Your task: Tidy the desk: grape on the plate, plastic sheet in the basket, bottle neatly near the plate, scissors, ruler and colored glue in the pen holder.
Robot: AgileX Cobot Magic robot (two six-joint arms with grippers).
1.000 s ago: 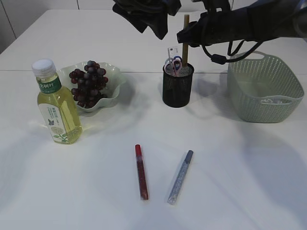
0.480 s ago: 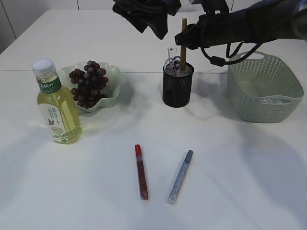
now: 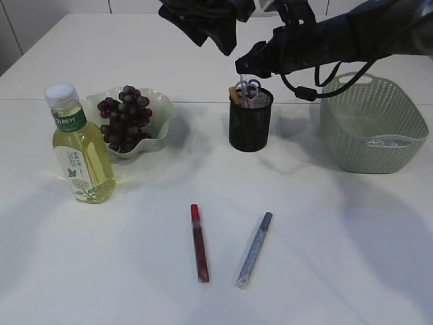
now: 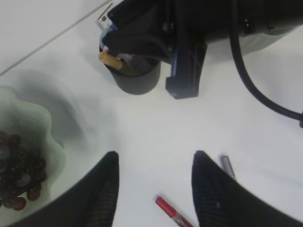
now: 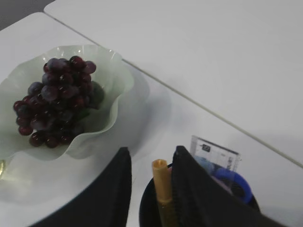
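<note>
**A:** Where was the flat wooden ruler (image 5: 162, 182)?

**B:** In the black mesh pen holder (image 3: 249, 125), upper centre of the exterior view. It leaned toward the left rim, with its top end sticking out above the edge. The scissors with blue and pink handles (image 3: 249, 88) stood in the same holder, just right of it.

**A:** And the right gripper (image 5: 152, 157)?

**B:** Directly above the holder. In its wrist view the two black fingers (image 5: 118, 189) stood apart on either side of the ruler's tip. There was a clear gap on the left side, so the ruler was not clamped.

**A:** The glue?

**B:** Both were lying on the white table (image 3: 325, 237) at lower centre. The red glitter glue pen (image 3: 199, 242) was on the left and the silver glitter glue pen (image 3: 254, 250) just to its right. They were apart, and well below the holder.

**A:** The left gripper (image 4: 155, 156)?

**B:** High at the top centre of the exterior view, with its jaws spread and nothing between them.

**A:** And the rest?

**B:** The dark red grape bunch (image 3: 125, 116) sat on the pale green wavy plate (image 3: 162, 112) at upper left. The yellow drink bottle with the white cap (image 3: 80, 150) stood upright just below and left of the plate. The pale green woven plastic basket (image 3: 372, 128) sat at the right edge
</note>
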